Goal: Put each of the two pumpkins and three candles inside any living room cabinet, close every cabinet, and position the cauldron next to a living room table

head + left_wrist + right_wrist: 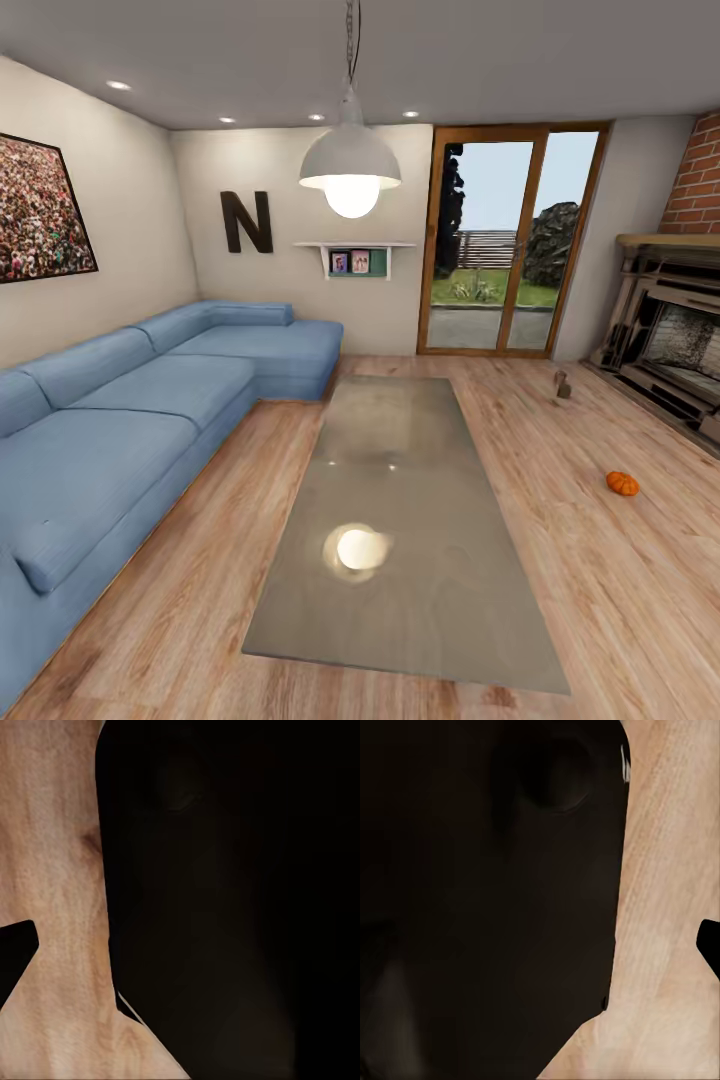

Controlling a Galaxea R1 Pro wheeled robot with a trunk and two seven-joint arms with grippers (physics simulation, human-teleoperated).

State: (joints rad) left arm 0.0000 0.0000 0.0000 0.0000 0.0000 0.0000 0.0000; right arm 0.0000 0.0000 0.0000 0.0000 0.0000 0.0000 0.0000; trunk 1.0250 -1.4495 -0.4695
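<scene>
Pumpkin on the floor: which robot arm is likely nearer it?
Probably the right: the pumpkin lies right of the table, that arm's side; the left arm is on the opposite side.

floor (560, 560): wood planks | on it: table (400, 520), pumpkin (622, 483), sofa (120, 420)

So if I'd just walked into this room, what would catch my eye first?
Probably the long grey table down the middle of the wood floor, its glossy top mirroring the white hanging lamp above it. Next, the big blue corner sofa along the left wall. Then the one bright spot: a small orange pumpkin lying on the floor to the right of the table, toward the brick fireplace.
</scene>
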